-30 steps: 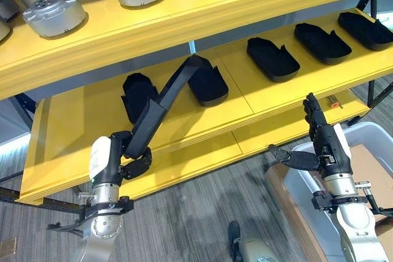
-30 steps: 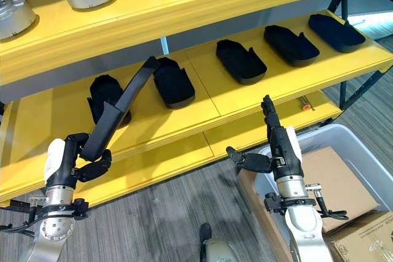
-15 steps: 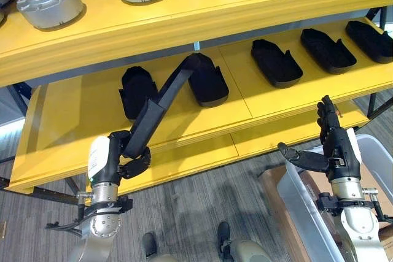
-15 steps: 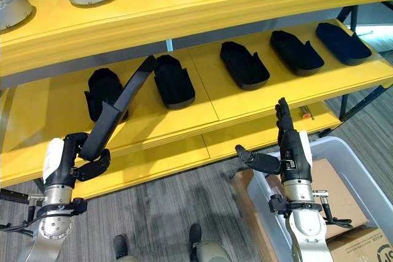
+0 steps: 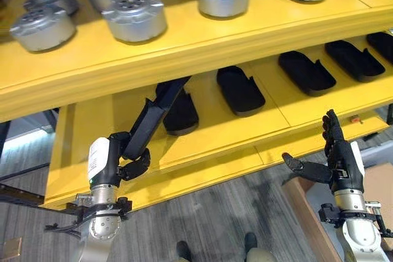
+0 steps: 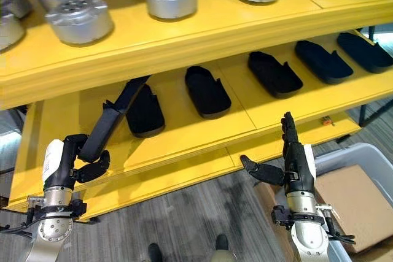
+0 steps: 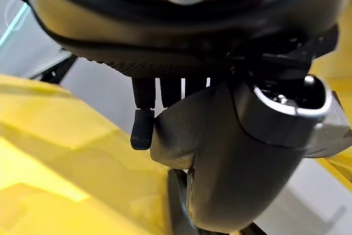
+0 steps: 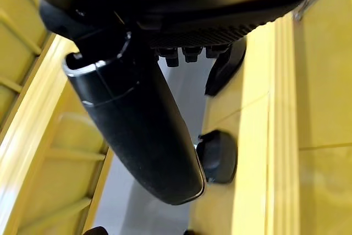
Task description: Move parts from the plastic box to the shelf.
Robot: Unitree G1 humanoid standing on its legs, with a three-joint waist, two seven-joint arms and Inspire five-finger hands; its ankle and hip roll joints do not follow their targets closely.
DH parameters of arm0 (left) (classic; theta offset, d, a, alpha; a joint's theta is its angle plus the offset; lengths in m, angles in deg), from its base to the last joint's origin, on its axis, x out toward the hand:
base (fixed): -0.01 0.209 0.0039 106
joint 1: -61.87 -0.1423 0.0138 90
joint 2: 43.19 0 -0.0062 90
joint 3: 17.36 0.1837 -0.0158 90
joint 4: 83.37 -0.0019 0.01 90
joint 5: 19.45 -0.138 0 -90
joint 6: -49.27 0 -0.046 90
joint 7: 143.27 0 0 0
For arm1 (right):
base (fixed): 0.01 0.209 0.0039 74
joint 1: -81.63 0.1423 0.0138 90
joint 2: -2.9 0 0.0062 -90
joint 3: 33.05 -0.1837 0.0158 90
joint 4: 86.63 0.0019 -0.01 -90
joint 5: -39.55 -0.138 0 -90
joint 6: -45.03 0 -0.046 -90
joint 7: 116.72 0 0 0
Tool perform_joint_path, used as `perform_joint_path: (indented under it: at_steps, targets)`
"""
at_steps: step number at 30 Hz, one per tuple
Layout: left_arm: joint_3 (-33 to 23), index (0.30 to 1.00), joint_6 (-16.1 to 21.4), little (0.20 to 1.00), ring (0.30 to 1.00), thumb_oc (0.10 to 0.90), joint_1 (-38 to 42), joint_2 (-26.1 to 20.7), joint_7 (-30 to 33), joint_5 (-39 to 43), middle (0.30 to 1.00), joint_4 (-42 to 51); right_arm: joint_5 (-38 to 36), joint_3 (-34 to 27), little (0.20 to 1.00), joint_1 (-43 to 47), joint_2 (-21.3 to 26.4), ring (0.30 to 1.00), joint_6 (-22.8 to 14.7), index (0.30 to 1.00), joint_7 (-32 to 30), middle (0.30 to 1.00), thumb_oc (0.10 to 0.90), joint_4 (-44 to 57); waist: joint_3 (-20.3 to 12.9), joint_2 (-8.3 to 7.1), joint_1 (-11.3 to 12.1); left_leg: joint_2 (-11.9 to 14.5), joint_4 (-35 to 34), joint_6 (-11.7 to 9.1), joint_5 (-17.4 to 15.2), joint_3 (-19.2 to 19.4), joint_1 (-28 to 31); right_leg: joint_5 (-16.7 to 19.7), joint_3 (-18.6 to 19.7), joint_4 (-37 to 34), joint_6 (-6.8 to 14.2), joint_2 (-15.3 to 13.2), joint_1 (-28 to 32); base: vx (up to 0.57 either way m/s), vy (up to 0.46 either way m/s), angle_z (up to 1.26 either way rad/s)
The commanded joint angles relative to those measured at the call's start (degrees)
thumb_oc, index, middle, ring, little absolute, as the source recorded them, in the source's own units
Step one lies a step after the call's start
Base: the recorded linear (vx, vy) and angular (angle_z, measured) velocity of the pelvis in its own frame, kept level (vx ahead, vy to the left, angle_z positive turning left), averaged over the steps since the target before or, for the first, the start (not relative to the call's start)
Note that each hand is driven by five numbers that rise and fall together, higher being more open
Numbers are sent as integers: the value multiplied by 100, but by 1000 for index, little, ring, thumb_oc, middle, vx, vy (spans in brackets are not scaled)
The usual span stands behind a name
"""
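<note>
Five black parts (image 6: pixel 207 90) line the shelf (image 6: pixel 184 136); left hand (image 5: pixel 126 157) grips another.

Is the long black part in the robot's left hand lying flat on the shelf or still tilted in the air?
Tilted. The left hand grips the long black part at its lower end, and it slants up toward the middle shelf.

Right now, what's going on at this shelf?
The robot's left hand is shut on a long black part and holds it angled up toward the middle level of the yellow shelf, its far end beside a black part already lying there. More black parts lie in a row along that level, and silver round parts stand on the level above. The right hand is open and holds nothing, in front of the shelf.
</note>
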Motion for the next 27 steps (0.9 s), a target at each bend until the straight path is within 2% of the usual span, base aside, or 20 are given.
perform_joint_path:
  at_steps: [1,3,9,11,13,16,18,19,21,23,24,26,27]
  targets:
    - [-545,300,493,300,300,400,309,-597,405,49,300,812,167,-166,1000,453,123,1000,-448,1000,-131,1000,900,466,-545,-318,-37,461,523,-139,-217,-58,-313,-73,112,148,387,-488,184,18,224,1]
    - [-584,300,455,300,300,400,288,-605,420,46,300,818,241,-115,1000,506,79,1000,-409,1000,-151,1000,900,398,-593,-466,56,319,573,-41,-337,-115,-321,37,86,189,457,-619,187,22,188,1]
    - [-606,300,415,300,300,400,208,-568,412,41,300,807,263,-88,1000,532,73,1000,-378,1000,-114,1000,900,356,-669,-634,143,223,656,24,-462,-184,-333,167,83,120,511,-711,251,19,60,5]
    - [-576,300,411,300,300,400,330,-654,407,36,300,800,274,-115,1000,585,98,1000,-394,1000,-124,1000,900,377,-634,-727,189,207,956,48,-580,-277,-549,274,18,97,537,-767,253,-34,52,7]
    - [-537,300,414,300,300,400,386,-694,403,12,300,790,310,-125,1000,588,97,1000,-400,1000,-145,1000,900,372,-631,-748,192,166,1067,86,-629,-324,-659,386,-18,104,553,-810,256,-14,70,17]
    - [-432,300,391,300,300,400,510,-731,417,-37,300,769,355,-141,1000,597,49,1000,-424,1000,-190,1000,900,406,-622,-717,127,-81,918,252,-667,-385,-648,936,44,335,583,-982,71,-13,207,20]
    - [-385,300,379,300,300,400,593,-734,434,-42,300,739,430,-68,1000,664,48,1000,-431,1000,-217,1000,900,399,-528,-579,89,-238,666,399,-653,-381,-511,1275,154,863,484,-1017,-282,-54,320,14]
    - [-382,300,374,300,300,400,584,-721,461,-56,300,729,436,2,1000,723,63,1000,-441,1000,-219,1000,900,394,-430,-478,101,-262,494,457,-617,-277,-378,1168,59,1194,407,-973,-551,-58,355,-6]
    - [-412,300,350,300,300,400,546,-685,456,-83,300,742,439,119,1000,811,94,1000,-449,1000,-182,1000,900,344,-347,-319,109,-363,207,525,-595,-167,-138,721,-313,1662,265,-740,-837,-6,322,-51]
    - [-422,300,360,300,300,400,502,-619,359,-74,300,755,424,126,1000,798,130,1000,-449,1000,-107,1000,900,271,-283,-240,-49,-436,6,540,-503,-193,28,85,-180,1904,115,48,-1139,42,185,-75]
    - [-428,300,347,300,300,400,488,-584,329,-76,300,752,397,112,1000,765,153,1000,-462,1000,-71,1000,900,268,-270,-233,-81,-469,-25,532,-489,-197,61,-143,-170,1830,35,321,-1131,33,95,-32]
    - [-456,300,363,300,300,400,468,-534,266,-91,300,776,337,86,1000,740,168,1000,-481,1000,-46,1000,900,295,-288,-230,-85,-509,-58,499,-484,-164,88,-342,-244,1554,-104,507,-990,41,19,10]
    - [-439,300,369,300,300,400,462,-471,217,-84,300,760,319,77,1000,710,194,1000,-487,1000,-37,1000,900,318,-356,-269,-93,-519,-66,432,-488,-147,62,-298,-194,868,-174,665,-766,45,-39,18]
